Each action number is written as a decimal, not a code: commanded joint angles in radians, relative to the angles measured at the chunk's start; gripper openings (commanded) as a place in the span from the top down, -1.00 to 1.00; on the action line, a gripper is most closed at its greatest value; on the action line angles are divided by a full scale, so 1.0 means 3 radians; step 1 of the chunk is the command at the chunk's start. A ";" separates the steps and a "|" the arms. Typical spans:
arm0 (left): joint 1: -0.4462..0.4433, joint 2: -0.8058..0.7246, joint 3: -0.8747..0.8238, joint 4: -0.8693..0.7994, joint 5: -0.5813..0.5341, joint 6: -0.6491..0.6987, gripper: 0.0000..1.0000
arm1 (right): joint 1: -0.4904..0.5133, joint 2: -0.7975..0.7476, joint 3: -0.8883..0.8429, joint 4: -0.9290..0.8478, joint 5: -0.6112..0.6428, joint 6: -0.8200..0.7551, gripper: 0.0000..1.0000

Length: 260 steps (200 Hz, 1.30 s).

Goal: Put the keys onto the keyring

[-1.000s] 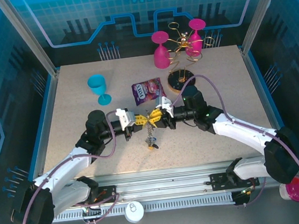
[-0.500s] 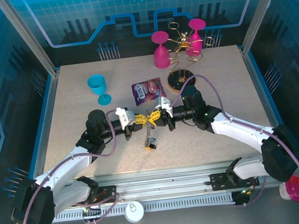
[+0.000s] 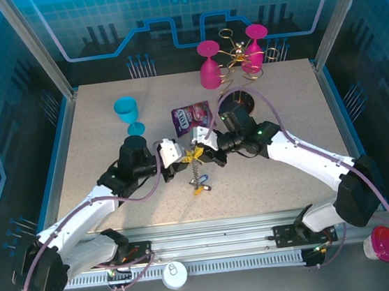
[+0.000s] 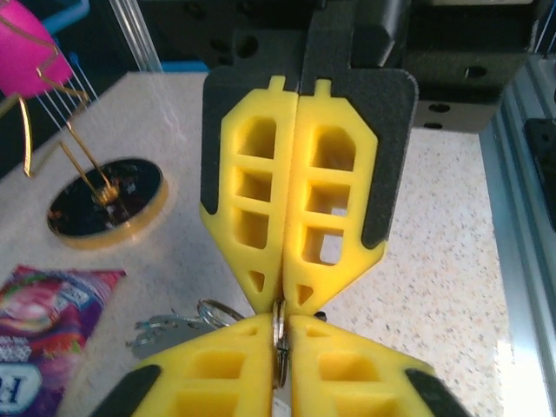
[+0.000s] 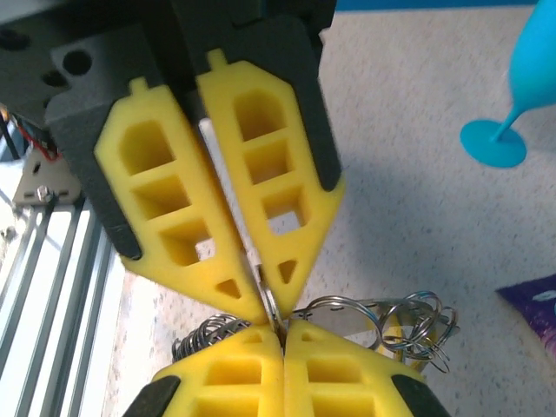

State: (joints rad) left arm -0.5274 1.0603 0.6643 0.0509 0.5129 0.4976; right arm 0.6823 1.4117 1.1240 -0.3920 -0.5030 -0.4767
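Speckled beige bench (image 3: 96,142) inside blue walls: at its middle the left tool (image 3: 187,158) and right tool (image 3: 202,153) meet tip to tip, the right pinched tight on the thin grey metal wire keyring (image 3: 195,158), the left slightly open around it. From it a bunch of small metal keys (image 3: 199,183) with yellow and dark tags trails toward the near edge; a purple snack packet (image 3: 190,116) lies just on the far side

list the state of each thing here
left gripper, slightly open around keyring
right gripper, shut on keyring
keyring, pinched by right gripper
keys, bunched, hanging from keyring
blue cup, upright
packet, flat on table
pink glasses, upside down
rack, upright
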 commanded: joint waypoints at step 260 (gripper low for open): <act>-0.0038 -0.0240 -0.0517 0.1200 0.0347 -0.0336 1.00 | -0.0157 -0.0481 -0.0833 0.1071 -0.0523 0.0622 0.98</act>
State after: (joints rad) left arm -0.5453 1.0069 0.5076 0.3477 0.5739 0.4160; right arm 0.6292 1.2659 0.8482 -0.0513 -0.6247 -0.2623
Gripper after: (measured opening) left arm 0.049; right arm 0.103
